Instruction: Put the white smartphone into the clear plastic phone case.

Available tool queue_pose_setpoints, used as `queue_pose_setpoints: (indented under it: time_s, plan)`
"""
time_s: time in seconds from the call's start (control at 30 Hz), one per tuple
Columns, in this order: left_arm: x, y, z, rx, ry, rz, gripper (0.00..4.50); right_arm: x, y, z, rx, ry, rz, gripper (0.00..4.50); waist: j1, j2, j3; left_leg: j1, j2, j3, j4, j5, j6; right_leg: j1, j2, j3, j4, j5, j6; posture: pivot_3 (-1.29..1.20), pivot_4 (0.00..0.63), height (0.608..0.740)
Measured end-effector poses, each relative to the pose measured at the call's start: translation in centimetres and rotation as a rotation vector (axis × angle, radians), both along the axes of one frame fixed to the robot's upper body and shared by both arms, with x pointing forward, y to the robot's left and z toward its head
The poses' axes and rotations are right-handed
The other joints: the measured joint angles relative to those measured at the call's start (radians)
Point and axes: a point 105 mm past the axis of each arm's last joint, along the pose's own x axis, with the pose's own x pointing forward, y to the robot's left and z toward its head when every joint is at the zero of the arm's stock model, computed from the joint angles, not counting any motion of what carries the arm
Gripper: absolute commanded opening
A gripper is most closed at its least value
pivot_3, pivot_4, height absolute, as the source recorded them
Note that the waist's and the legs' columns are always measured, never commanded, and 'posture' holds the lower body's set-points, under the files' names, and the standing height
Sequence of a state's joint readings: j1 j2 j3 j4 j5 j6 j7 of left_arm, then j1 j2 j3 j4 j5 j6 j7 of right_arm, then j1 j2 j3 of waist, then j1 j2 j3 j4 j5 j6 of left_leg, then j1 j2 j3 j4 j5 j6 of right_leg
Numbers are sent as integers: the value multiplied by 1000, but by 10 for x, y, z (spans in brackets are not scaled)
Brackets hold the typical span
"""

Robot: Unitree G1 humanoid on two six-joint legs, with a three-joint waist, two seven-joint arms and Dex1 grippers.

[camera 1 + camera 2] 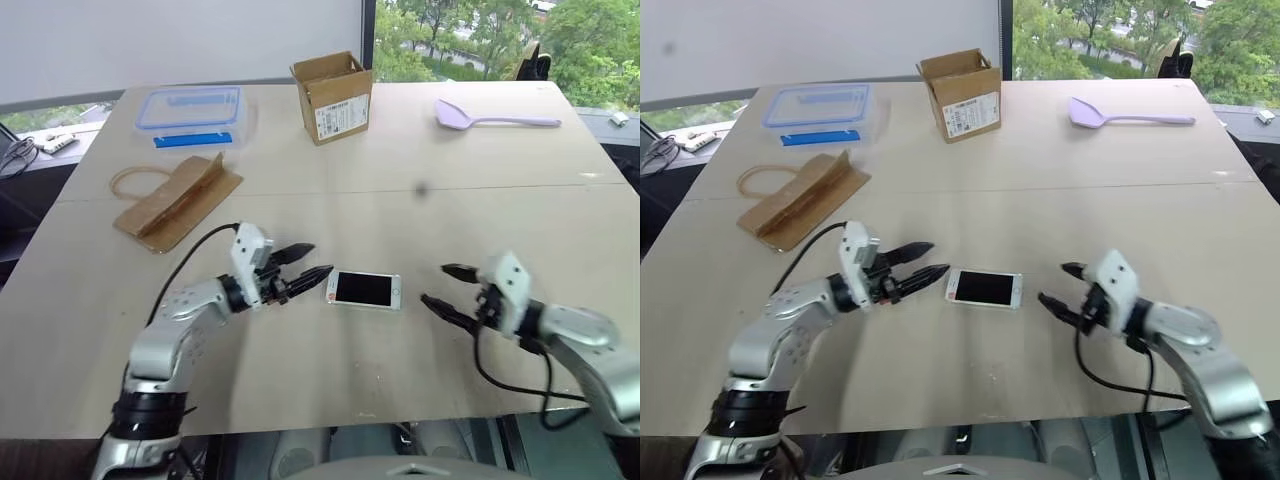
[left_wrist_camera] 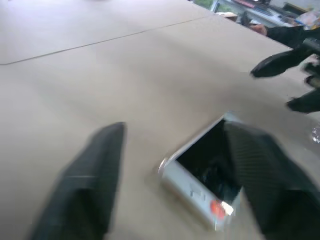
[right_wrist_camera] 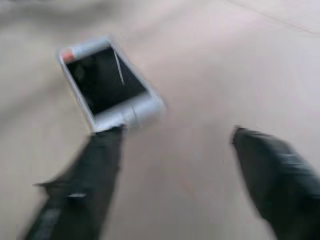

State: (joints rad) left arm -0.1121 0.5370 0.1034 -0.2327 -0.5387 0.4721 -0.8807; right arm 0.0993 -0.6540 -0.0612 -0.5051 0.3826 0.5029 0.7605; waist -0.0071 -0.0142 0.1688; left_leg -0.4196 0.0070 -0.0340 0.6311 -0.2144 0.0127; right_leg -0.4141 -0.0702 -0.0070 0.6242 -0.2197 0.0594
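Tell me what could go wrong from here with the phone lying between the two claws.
The white smartphone lies flat and unheld, so pinching it could be awkward. The open left claw hangs almost at its end and might nudge it on the smooth table. No clear case can be made out, so the fit is unconfirmed.

No text can be read anywhere. The small open cardboard box (image 1: 333,95) on the tabletop (image 1: 400,190) carries a white printed label (image 1: 341,117) on its side, but its print is too small to make out.
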Motion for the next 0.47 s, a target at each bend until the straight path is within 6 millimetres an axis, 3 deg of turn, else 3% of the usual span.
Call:
queue_pose_setpoints:
  time_s: [0.13,0.3,0.47]
  plan:
    - [-26,11,-4,16,45,-10,4446,-14,-21,4,-16,10,-50,4500,-5,-1,7,1,2,0,0,0,0,0,0,2,0,0,0,0,150,740]
    - [-61,27,-26,106,152,-10,4446,-20,-48,9,-57,-17,-153,4500,-1,-3,9,2,3,0,1,-2,-4,0,-2,2,0,0,0,0,150,740]
    - [-67,30,-22,127,130,23,4446,-25,-60,10,-77,-27,-190,4500,14,-3,9,2,3,0,2,-3,-4,-1,-2,2,0,0,0,0,150,740]
